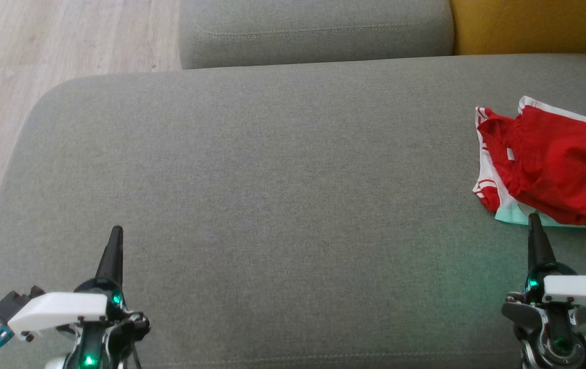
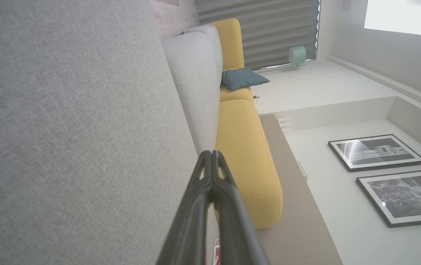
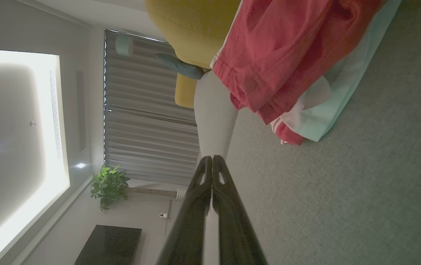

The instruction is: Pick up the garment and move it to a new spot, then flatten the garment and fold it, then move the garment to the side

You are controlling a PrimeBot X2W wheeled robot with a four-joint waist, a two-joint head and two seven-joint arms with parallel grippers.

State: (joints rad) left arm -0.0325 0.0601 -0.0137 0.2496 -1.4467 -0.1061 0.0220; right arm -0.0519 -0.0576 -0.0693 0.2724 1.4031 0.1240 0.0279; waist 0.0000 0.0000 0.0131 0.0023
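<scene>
The garment (image 1: 549,166) is a crumpled red piece with white stripes and a pale mint edge, lying at the right side of the grey sofa seat (image 1: 272,205). My right gripper (image 1: 533,218) is shut and empty, its tip just short of the garment's near mint edge. In the right wrist view the garment (image 3: 287,55) lies ahead and to the upper right of the shut right gripper (image 3: 211,159). My left gripper (image 1: 116,230) is shut and empty over the bare seat at the lower left; the left wrist view shows the left gripper (image 2: 210,154) with tips together.
A grey sofa backrest (image 1: 318,31) runs along the far side, with a yellow cushion (image 1: 533,25) at the far right. Wooden floor (image 1: 41,61) lies beyond the seat's left edge. The broad grey seat spreads between the two grippers.
</scene>
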